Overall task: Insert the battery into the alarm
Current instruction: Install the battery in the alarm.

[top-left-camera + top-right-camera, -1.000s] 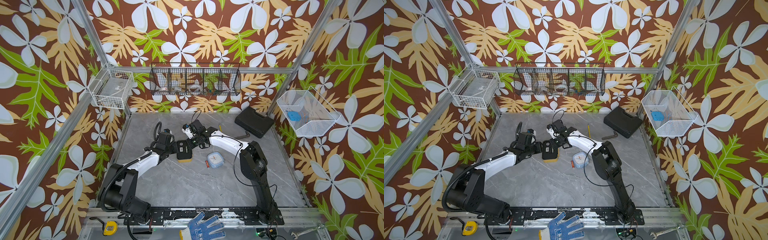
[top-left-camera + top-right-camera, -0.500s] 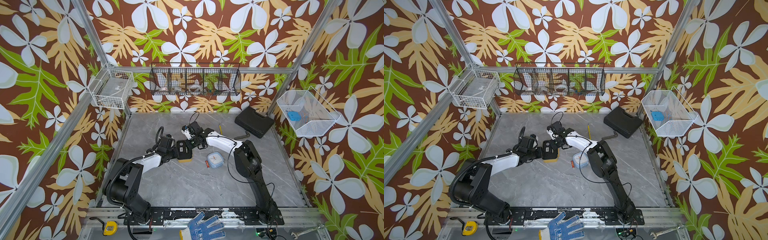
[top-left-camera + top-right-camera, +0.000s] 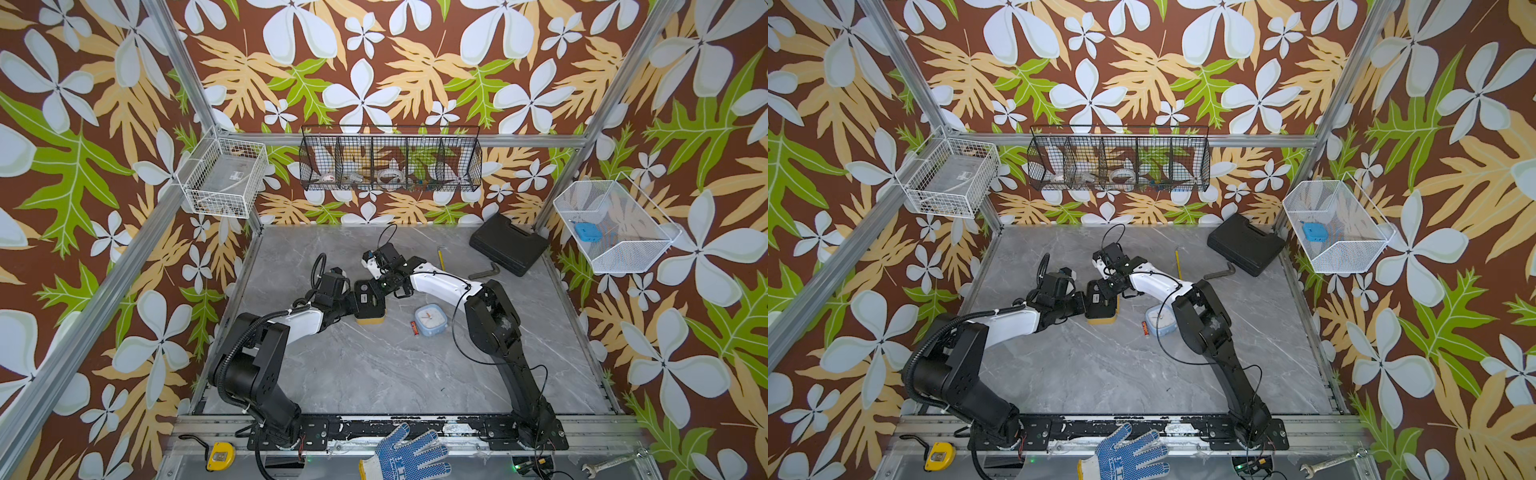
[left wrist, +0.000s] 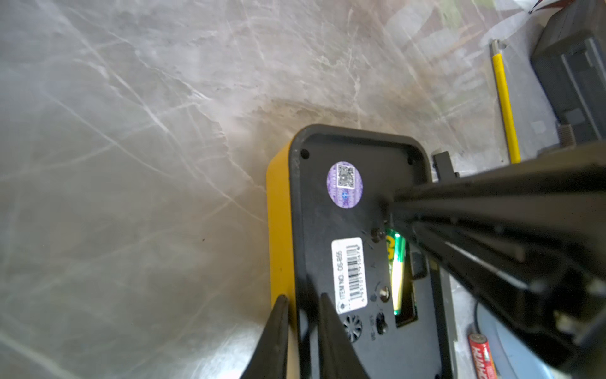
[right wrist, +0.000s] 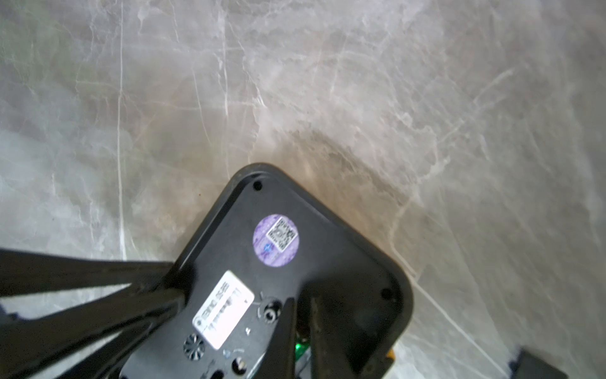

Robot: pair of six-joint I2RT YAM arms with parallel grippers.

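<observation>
The grey surface (image 3: 374,374) is the biggest thing here. Two arms lie low over it. The left arm (image 3: 299,322) and the right arm (image 3: 440,284) both reach in toward the middle. A black case (image 3: 509,245) sits in the far right corner. A blue and white glove (image 3: 407,457) lies on the metal rail at the front.

The alarm (image 3: 368,301) lies on the surface near the middle, between the ends of the two arms. Its black back is up and its yellow side shows at the front. A small blue clock (image 3: 431,319) lies near it, on the right.

The left fingers (image 4: 278,334) are close together and pinch the edge of the alarm. One is on the yellow side and one is on the black back.

The right fingers (image 5: 283,338) are close together too, with only a thin gap. Their tips are down on the alarm's back, at one end of the green battery (image 4: 396,269). I cannot tell if they pinch it or only push on it.

The green battery lies long-ways in the open slot in the alarm's back, near the white label (image 4: 349,274). A red battery (image 3: 413,327) lies on the surface just beside the blue clock.
</observation>
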